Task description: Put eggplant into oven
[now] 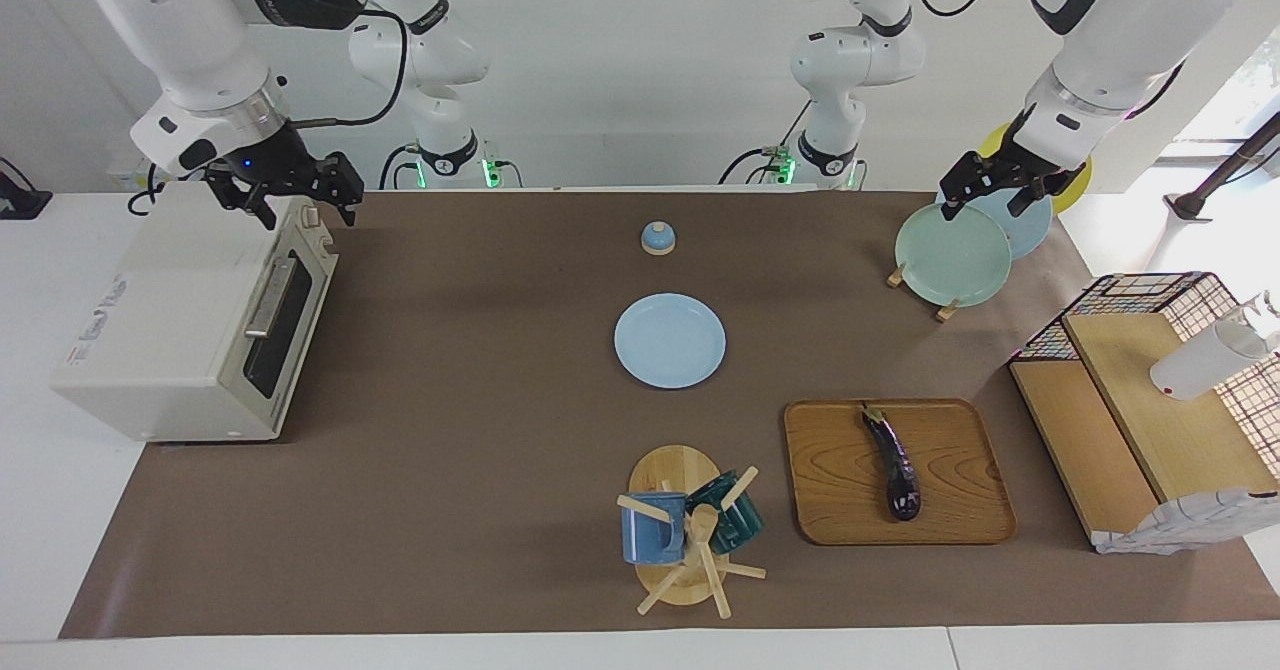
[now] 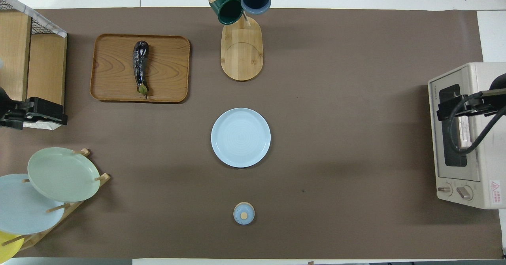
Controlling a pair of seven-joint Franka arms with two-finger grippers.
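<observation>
The eggplant (image 1: 896,465) has glossy dark skin and lies on a smooth, grained wooden tray (image 1: 835,490). The oven (image 1: 180,330) looks like matt cream metal with a dark glass door. The table cover (image 1: 450,430) is matt brown.

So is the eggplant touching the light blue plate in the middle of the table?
Apart. The overhead view shows the eggplant lying on the wooden tray, with bare table between tray and plate.

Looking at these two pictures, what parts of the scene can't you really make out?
- Oven interior: the shut dark glass door hides it in both views.
- Wire basket: cut by the frame edge in both views.
- Plates on the rack: the left gripper covers part in the facing view; the frame edge cuts them overhead.
</observation>
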